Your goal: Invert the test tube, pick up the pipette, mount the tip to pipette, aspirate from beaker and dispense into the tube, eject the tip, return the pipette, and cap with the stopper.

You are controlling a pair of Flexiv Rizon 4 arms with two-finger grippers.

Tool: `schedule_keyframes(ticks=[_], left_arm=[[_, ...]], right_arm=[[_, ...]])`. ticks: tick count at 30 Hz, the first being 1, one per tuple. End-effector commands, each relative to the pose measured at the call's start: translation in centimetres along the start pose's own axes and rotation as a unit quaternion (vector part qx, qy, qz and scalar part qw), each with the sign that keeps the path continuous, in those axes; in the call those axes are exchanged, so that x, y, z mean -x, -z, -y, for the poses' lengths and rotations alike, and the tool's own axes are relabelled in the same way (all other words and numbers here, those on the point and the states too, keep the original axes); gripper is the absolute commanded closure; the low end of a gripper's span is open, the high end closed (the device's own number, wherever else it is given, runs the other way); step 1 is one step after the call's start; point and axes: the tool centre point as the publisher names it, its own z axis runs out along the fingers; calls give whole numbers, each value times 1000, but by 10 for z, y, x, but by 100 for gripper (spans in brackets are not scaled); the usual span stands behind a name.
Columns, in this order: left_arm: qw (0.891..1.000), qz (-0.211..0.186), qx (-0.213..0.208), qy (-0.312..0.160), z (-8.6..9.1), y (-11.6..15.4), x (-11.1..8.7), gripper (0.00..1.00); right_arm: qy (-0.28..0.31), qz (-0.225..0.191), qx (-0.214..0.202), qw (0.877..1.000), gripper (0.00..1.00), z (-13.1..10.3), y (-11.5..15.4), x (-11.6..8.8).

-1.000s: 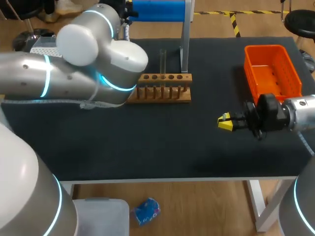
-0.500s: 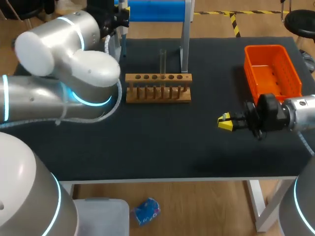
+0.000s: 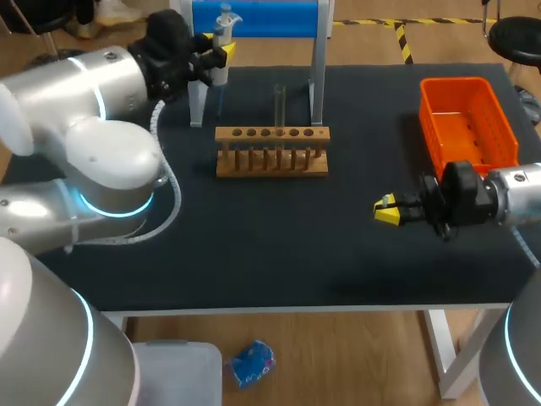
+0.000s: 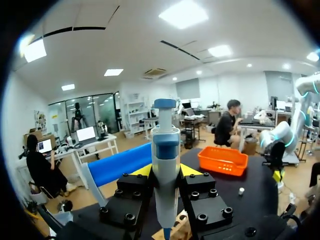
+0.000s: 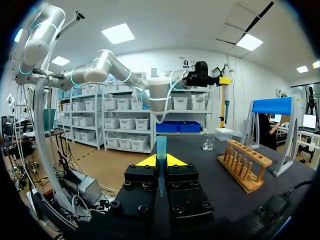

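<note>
The left gripper (image 3: 215, 57) was up at the back of the black table (image 3: 254, 245), right by the blue stand (image 3: 254, 17). Its two fingers were squeezed on the pipette (image 3: 222, 38), one on each side, and the pipette stood straight up. The right gripper (image 3: 387, 210) was low over the table, near the orange basket (image 3: 467, 123). It pinched a small blue tip (image 5: 161, 146) between its fingers. The glass test tube (image 3: 279, 101) stood in the wooden rack (image 3: 272, 154). A clear beaker (image 5: 208, 141) sat on the table, apart from the rack.
</note>
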Motion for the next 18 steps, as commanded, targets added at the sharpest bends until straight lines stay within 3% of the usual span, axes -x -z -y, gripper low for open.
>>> schedule_keyframes(ticks=[1, 12, 18], left_arm=[[980, -194, -39, 0, -2, 3, 5, 100], [980, -194, -39, 0, -2, 3, 5, 100], [982, -184, -35, -16, -4, 0, -18, 100]], right_arm=[[0, 0, 0, 1000, 100, 0, 0, 0], [0, 0, 0, 1000, 100, 0, 0, 0], [0, 0, 0, 1000, 100, 0, 0, 0]])
